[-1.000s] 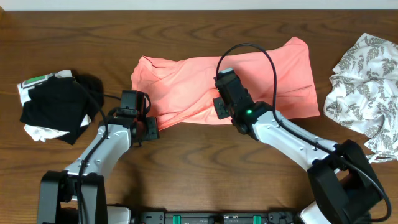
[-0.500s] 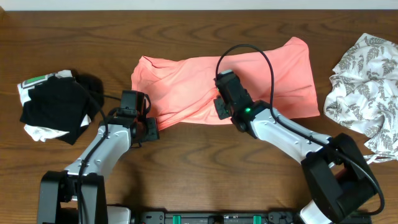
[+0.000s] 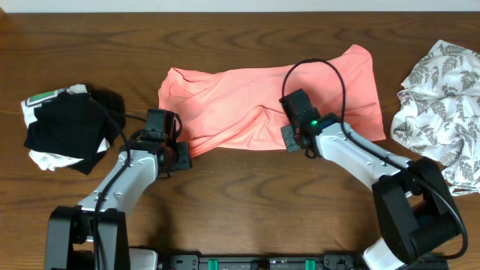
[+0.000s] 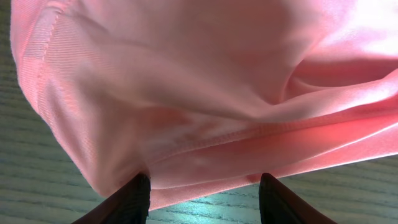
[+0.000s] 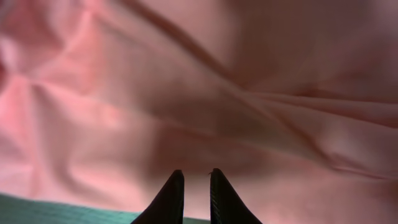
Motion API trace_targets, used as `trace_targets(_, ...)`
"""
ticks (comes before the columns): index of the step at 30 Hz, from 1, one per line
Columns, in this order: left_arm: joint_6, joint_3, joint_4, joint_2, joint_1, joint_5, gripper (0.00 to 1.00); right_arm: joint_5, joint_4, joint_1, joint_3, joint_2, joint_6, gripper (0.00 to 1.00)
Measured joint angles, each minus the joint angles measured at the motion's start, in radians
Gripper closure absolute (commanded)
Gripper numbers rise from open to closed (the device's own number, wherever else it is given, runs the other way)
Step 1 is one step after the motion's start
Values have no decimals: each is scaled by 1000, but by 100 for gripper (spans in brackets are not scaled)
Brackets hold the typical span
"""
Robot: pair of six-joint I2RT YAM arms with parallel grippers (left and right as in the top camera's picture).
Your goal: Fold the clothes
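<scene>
A pink garment (image 3: pixel 255 97) lies spread and creased across the middle of the table. My left gripper (image 3: pixel 178 154) is open at its lower left corner; in the left wrist view the fingers (image 4: pixel 205 193) straddle the garment's hem (image 4: pixel 205 124). My right gripper (image 3: pixel 294 135) sits over the garment's lower edge, right of centre. In the right wrist view its fingers (image 5: pixel 195 186) are nearly together over the pink cloth (image 5: pixel 249 112), with only a narrow gap between them and no fold seen pinched.
A black and white pile of clothes (image 3: pixel 64 127) lies at the left edge. A white leaf-print garment (image 3: pixel 442 105) lies crumpled at the right edge. Bare wooden table (image 3: pixel 247 202) runs along the front.
My right gripper has moved to the right along the garment's lower edge. The garment and the left arm have stayed where they were.
</scene>
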Motion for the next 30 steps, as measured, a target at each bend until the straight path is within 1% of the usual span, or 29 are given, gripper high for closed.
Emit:
trace_targets(3,0,0,0,0,0,0,43,0,5,-23,0,0,0,85)
trace_targets(5,0,0,0,0,0,0,45,0,4,-33,0,3,0,86)
trace_targets(6,-1,0,-3,0,0,0,56,0,3,-37,0,8,0,86)
trace_targets(7,-2,0,-6,0,0,0,62,0,3,-38,0,12,0,87)
trace_targets(8,-8,0,-11,0,0,0,66,0,3,-39,0,21,0,87)
trace_targets(9,-9,0,-17,0,0,0,67,0,4,-39,0,31,0,87)
trace_targets(15,-10,0,-23,0,0,-2,67,3,27,-40,11,77,0,88)
trace_targets(19,-11,-3,-22,0,0,-19,66,9,68,-44,11,84,-1,83)
trace_targets(30,-11,-21,-16,0,0,-38,65,10,112,-74,11,90,-2,80)
